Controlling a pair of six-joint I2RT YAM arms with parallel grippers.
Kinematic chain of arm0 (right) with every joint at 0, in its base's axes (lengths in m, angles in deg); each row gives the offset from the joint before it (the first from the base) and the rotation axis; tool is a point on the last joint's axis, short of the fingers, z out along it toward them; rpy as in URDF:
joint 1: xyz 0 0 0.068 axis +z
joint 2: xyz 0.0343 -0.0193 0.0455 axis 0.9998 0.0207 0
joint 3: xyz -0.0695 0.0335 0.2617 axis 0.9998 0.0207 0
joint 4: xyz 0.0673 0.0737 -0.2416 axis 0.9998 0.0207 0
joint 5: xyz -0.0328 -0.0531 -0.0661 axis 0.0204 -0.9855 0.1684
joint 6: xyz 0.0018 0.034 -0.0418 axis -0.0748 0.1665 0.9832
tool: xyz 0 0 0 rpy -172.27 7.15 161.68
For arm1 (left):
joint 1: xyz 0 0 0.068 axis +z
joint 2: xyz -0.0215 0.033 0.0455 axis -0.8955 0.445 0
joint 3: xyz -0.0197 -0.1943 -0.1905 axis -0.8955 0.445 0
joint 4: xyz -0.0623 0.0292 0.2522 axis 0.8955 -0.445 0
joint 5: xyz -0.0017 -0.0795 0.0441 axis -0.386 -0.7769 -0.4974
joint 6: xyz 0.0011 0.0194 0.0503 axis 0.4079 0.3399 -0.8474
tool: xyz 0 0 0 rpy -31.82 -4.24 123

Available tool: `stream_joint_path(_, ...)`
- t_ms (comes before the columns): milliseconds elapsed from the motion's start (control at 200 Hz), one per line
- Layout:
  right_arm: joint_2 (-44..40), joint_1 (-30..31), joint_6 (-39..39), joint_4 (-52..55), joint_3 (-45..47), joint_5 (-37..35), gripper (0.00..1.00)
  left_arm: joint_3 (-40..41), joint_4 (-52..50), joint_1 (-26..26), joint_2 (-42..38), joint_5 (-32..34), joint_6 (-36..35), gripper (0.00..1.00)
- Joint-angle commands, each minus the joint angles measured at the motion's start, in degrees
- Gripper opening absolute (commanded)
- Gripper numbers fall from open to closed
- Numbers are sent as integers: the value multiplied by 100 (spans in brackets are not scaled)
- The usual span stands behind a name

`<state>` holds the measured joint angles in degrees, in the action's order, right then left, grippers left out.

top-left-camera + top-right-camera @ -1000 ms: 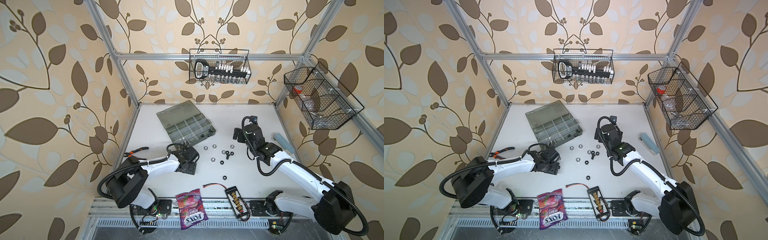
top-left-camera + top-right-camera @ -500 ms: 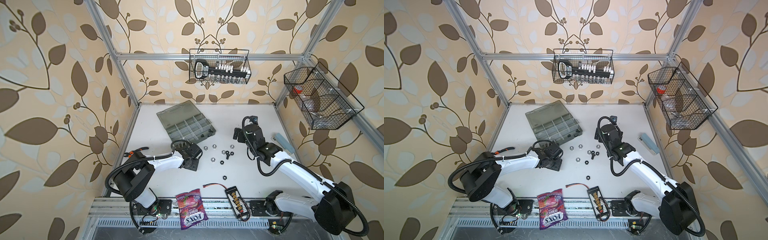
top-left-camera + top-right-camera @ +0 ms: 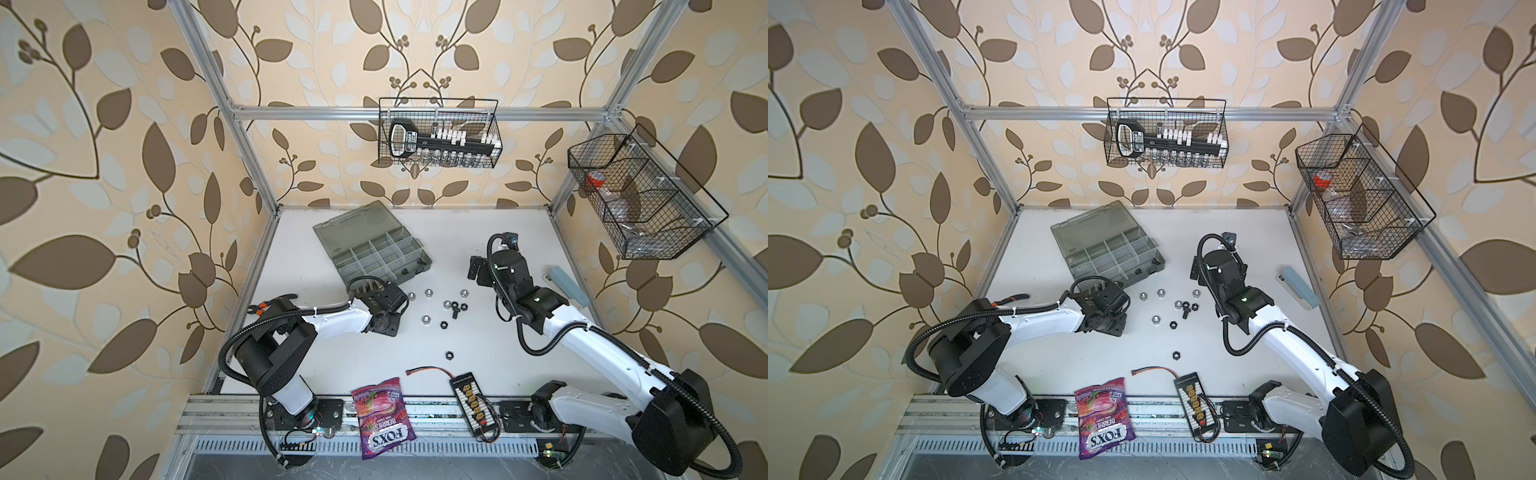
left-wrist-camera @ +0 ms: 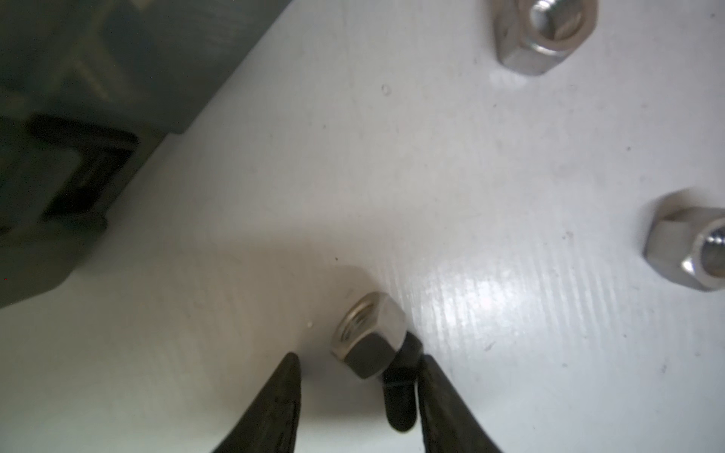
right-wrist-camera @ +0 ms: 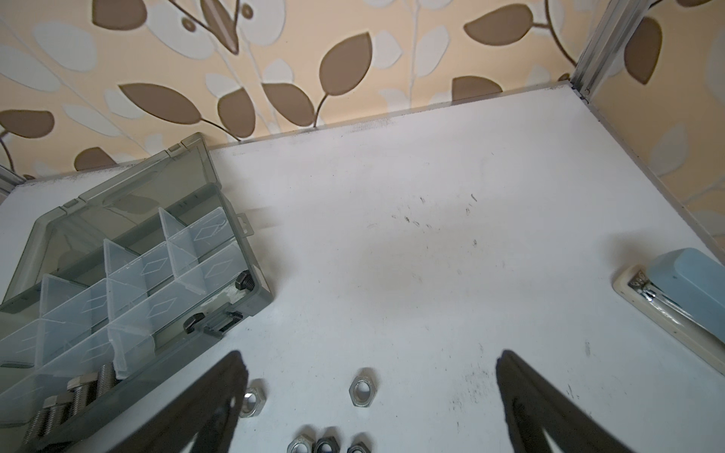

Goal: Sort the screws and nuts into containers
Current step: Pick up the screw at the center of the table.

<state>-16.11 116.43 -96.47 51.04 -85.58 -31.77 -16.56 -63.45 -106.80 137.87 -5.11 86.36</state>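
In the left wrist view my left gripper (image 4: 359, 392) is low over the table, jaws half closed. A silver nut (image 4: 368, 339) and a dark screw (image 4: 400, 386) lie between them. The screw rests against one finger (image 4: 443, 404); the other finger (image 4: 274, 404) stands apart. In both top views this gripper (image 3: 386, 322) (image 3: 1106, 322) sits just in front of the open organizer case (image 3: 374, 249) (image 3: 1108, 245). Several nuts (image 3: 428, 293) (image 3: 1158, 293) and a black screw (image 3: 454, 310) lie scattered to its right. My right gripper (image 3: 478, 270) (image 5: 368, 412) hangs wide open behind and to the right of these nuts (image 5: 363, 388). Silver screws (image 5: 78, 392) lie in a container.
A candy bag (image 3: 382, 415) and a connector board (image 3: 471, 399) lie at the front edge. Orange-handled pliers (image 3: 270, 305) lie at the left, a blue stapler (image 3: 567, 284) at the right. Wire baskets (image 3: 438, 133) (image 3: 640, 195) hang on the walls.
My left arm has swung its gripper a little towards the scattered nuts, and its jaws have narrowed. The right arm has not moved.
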Motion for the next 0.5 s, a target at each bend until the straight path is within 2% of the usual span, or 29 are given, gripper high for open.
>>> stream_joint_path(0, -64, -9, -33, 70, 100, -107, 100, -7, -108, -98, 182, -319, 108, 44)
stream_joint_path(335, -55, -6, -63, 73, 89, -90, 100, 214, -134, -186, 89, -383, 401, 33)
stream_joint_path(405, -63, -11, -76, 69, 102, -88, 100, 292, -146, -187, 51, -381, 462, 28)
stream_joint_path(495, -56, -3, -77, 68, 102, -90, 99, 355, -198, -195, -8, -333, 512, 28)
